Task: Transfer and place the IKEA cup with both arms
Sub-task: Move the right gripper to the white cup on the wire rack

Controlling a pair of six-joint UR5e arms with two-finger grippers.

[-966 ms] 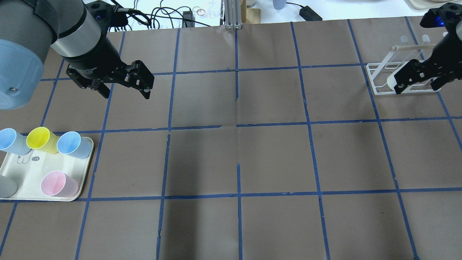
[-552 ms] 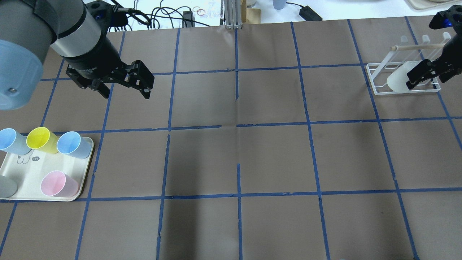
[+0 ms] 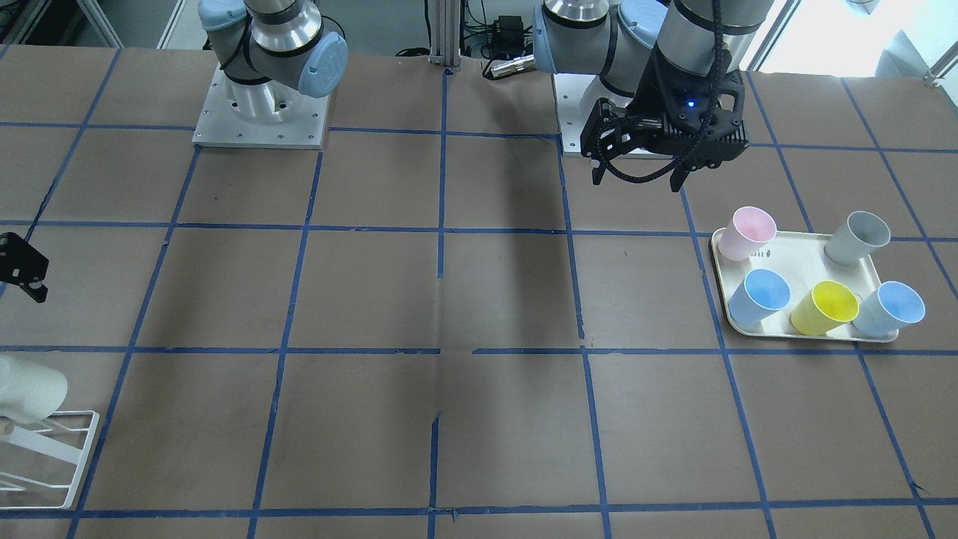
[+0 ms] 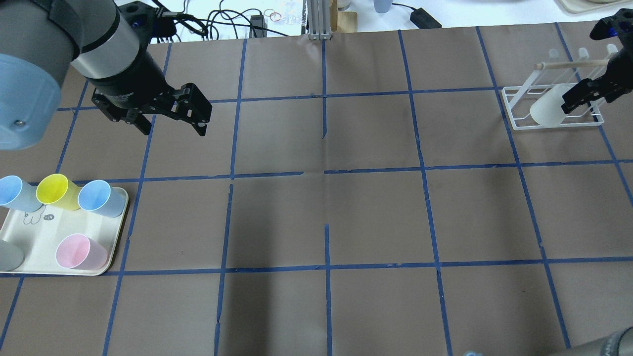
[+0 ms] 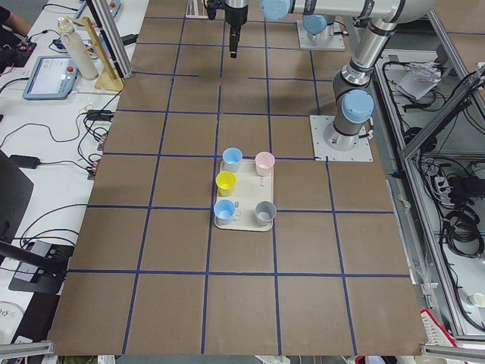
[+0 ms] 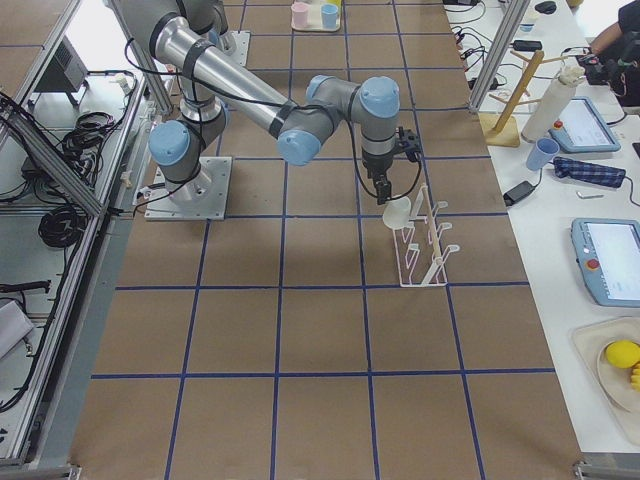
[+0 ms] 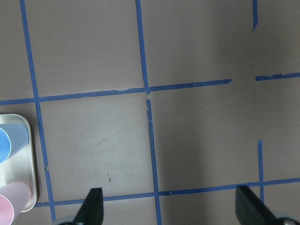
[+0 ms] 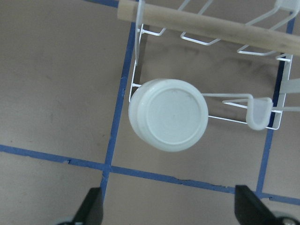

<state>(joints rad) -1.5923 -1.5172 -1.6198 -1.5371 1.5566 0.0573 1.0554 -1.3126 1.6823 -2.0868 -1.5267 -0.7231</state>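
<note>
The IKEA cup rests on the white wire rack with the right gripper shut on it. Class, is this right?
Wrong in one respect: the right gripper is open, not shut on it. The right wrist-mounted view shows its fingertips spread wide, clear of the IKEA cup, which does rest on the white wire rack.

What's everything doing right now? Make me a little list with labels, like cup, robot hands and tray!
IKEA cup: upside down on the white rack
right gripper: open, empty, apart from the cup
left gripper: open, empty, over bare table near the tray
on tray: blue cup, second blue cup, yellow cup, pink cup, grey cup
</note>
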